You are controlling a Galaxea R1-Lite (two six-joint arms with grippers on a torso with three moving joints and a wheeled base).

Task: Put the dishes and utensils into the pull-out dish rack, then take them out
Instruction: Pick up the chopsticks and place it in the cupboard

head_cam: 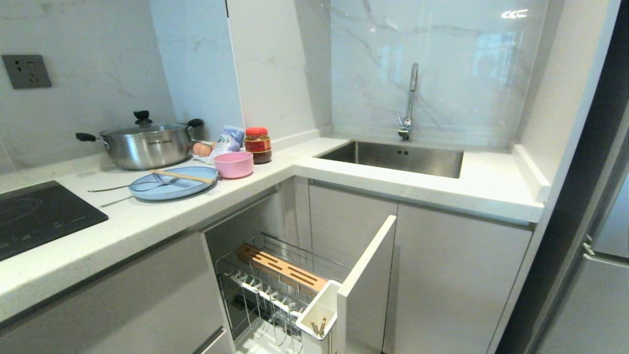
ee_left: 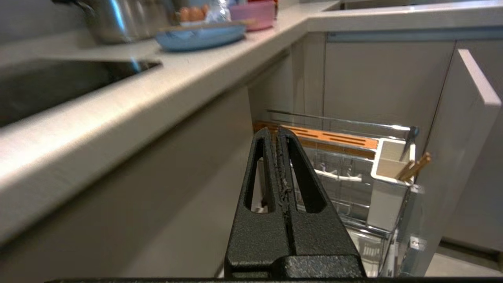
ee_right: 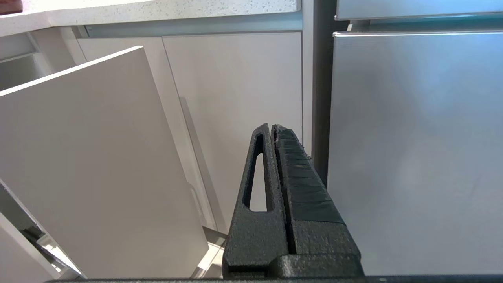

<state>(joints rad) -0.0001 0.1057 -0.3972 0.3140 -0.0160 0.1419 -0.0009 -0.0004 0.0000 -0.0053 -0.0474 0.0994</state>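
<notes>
Bench (head_cam: 147, 216), white stone, L-shaped, with black cooktop (head_cam: 39, 216) at its left end. Steel lidded pot (head_cam: 147, 143) at the rear; at its 5 o'clock a light blue plate (head_cam: 174, 187) carrying wooden chopsticks (head_cam: 183, 176) laid across it and a silver fork (head_cam: 123, 187) with its handle reaching off toward 9 o'clock. Pink bowl (head_cam: 234, 164) just beside the plate at 2 o'clock, with eggs (head_cam: 201, 149) and a red-lidded jar (head_cam: 258, 145) behind. Pull-out dish rack (head_cam: 275, 290) drawn open below the bench: chrome wire, slotted wooden strip (head_cam: 282, 268), white utensil cup (head_cam: 318, 314) at the front holding a few wooden sticks, white front panel (head_cam: 366, 280). Sink (head_cam: 393, 157) with tap to the right. Left hand (ee_left: 277, 131) closed and empty, low before the open rack. Right hand (ee_right: 273, 127) closed and empty, facing the cabinet fronts beside the rack panel.
</notes>
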